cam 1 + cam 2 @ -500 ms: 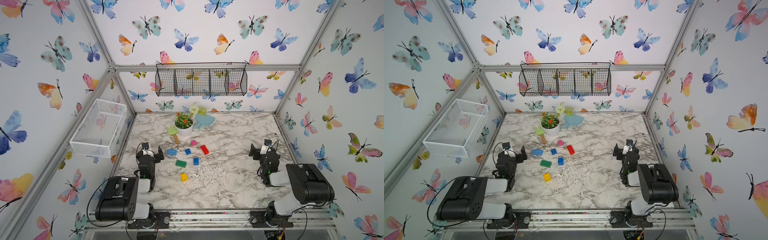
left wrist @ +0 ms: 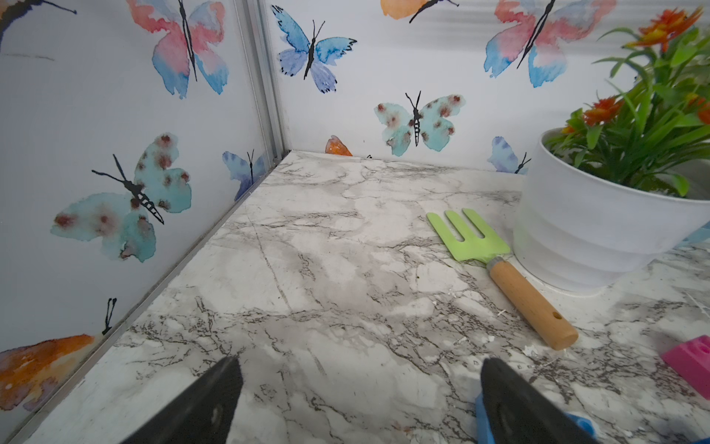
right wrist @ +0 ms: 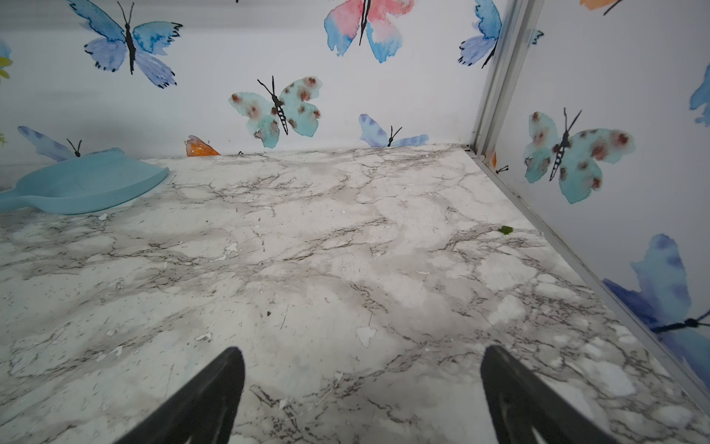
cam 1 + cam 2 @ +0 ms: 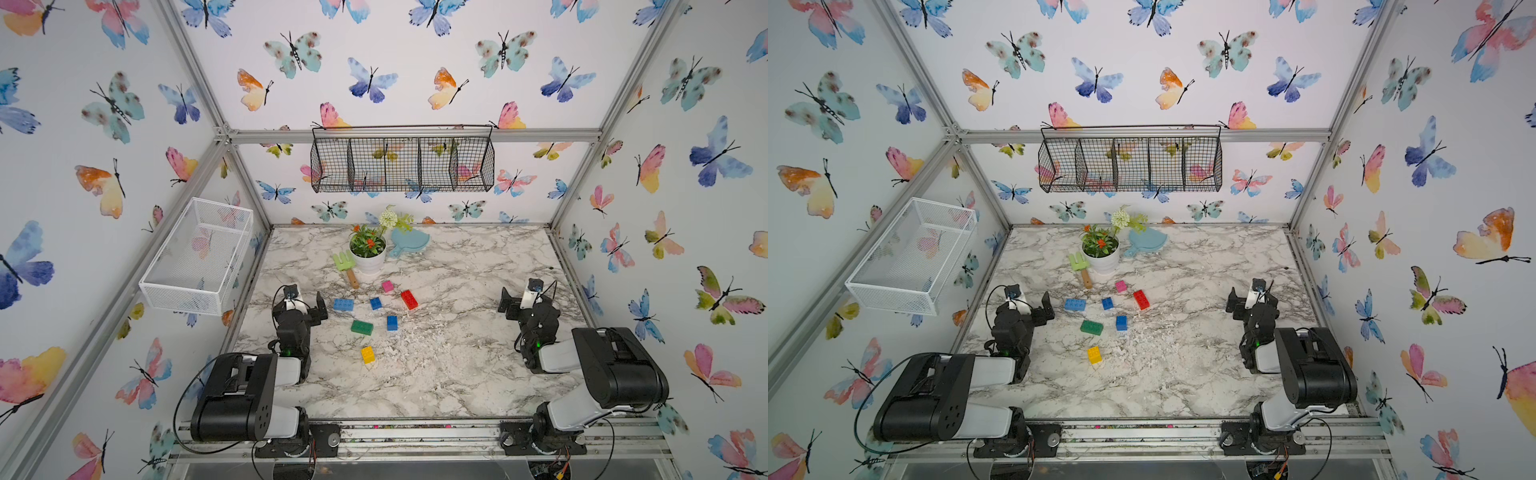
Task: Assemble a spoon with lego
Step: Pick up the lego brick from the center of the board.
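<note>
No text, label, brand or number is readable in any view. The lego bricks (image 4: 361, 327) look too small to show lettering on their studs.

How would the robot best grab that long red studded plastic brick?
Probably from straight above, pinching the long red studded plastic brick across its narrow width, mid-length. It lies flat, studs up, with bare marble table along both long sides; the small pink brick sits only near one end.

Butterfly-papered walls (image 4: 395, 75) enclose a marble-patterned table (image 4: 457, 353), a black wire basket (image 4: 402, 164) hung at the back
</note>
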{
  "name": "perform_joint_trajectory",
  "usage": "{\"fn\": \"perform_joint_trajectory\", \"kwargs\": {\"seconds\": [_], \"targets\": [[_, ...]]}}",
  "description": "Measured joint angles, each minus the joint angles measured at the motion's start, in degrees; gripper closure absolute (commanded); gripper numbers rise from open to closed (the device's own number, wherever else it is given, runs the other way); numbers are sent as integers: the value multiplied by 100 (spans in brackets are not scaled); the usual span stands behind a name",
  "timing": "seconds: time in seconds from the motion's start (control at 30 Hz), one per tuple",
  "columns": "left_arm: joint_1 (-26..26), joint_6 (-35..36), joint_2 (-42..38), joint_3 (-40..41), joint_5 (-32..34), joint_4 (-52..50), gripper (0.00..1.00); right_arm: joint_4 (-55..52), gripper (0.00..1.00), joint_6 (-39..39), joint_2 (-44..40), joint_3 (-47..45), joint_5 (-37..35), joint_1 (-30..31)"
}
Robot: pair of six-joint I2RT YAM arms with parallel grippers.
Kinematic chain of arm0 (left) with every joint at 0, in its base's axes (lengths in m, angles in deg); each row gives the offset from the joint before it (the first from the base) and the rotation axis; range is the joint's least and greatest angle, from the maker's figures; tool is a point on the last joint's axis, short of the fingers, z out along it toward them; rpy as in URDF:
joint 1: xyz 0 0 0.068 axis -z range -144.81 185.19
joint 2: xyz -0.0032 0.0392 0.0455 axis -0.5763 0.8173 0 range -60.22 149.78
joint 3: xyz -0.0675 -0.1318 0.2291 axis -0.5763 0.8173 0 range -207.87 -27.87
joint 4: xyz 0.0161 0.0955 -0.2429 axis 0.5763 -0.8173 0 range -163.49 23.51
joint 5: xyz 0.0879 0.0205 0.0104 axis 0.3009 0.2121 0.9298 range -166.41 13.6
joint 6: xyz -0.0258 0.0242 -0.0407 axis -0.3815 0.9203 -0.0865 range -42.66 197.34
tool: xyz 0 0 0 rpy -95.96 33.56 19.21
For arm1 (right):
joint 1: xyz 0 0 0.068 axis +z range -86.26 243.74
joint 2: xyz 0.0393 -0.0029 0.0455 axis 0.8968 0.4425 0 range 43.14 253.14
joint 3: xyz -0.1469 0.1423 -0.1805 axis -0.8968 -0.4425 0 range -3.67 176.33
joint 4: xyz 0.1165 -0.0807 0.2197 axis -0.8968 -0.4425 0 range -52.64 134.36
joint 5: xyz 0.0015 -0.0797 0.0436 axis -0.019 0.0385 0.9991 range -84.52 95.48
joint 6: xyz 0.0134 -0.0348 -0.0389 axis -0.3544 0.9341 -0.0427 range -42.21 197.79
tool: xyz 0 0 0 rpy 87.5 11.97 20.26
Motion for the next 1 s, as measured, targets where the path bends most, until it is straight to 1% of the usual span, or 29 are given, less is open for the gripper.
{"fn": "perform_joint_trajectory", "kwargs": {"seconds": [0.27,0.33,0.37,0.4,0.43,0.47,0.5,0.57,0.63,0.7,0.77,0.87,0.9,1.0], "targets": [[0,0,0,0,0,0,2,0,2,0,0,0,-2,0],[0,2,0,0,0,0,2,-20,2,-2,-31,2,-122,17],[9,9,-9,0,4,0,1,-181,2,-20,-111,33,-264,63],[70,50,-85,-22,87,-116,2,-756,2,-105,-337,195,-426,101],[197,46,-284,-146,297,-549,2,-1532,3,-238,-586,527,-538,122],[310,-13,-505,-354,442,-1069,2,-2142,7,-374,-761,916,-577,133],[400,-170,-765,-688,538,-1727,2,-2717,8,-511,-909,1381,-494,138],[542,-643,-1283,-1676,601,-2986,2,-3663,11,-839,-1132,2260,-118,199],[566,-1224,-1705,-2514,544,-3991,2,-4433,12,-1119,-1279,2903,321,433],[568,-1941,-2337,-3058,286,-4894,2,-5228,12,-1355,-1333,3355,647,988],[566,-2483,-2953,-3012,-9,-5517,1,-5934,13,-1491,-1255,3657,826,1700],[568,-3167,-3840,-2404,-474,-6492,2,-6815,15,-1718,-914,4061,1154,2900],[568,-3320,-4057,-2173,-581,-6826,2,-7049,15,-1832,-756,4177,1211,3311],[575,-3700,-4568,-1532,-754,-7860,2,-7600,17,-2083,-245,4548,1255,4291]]}}
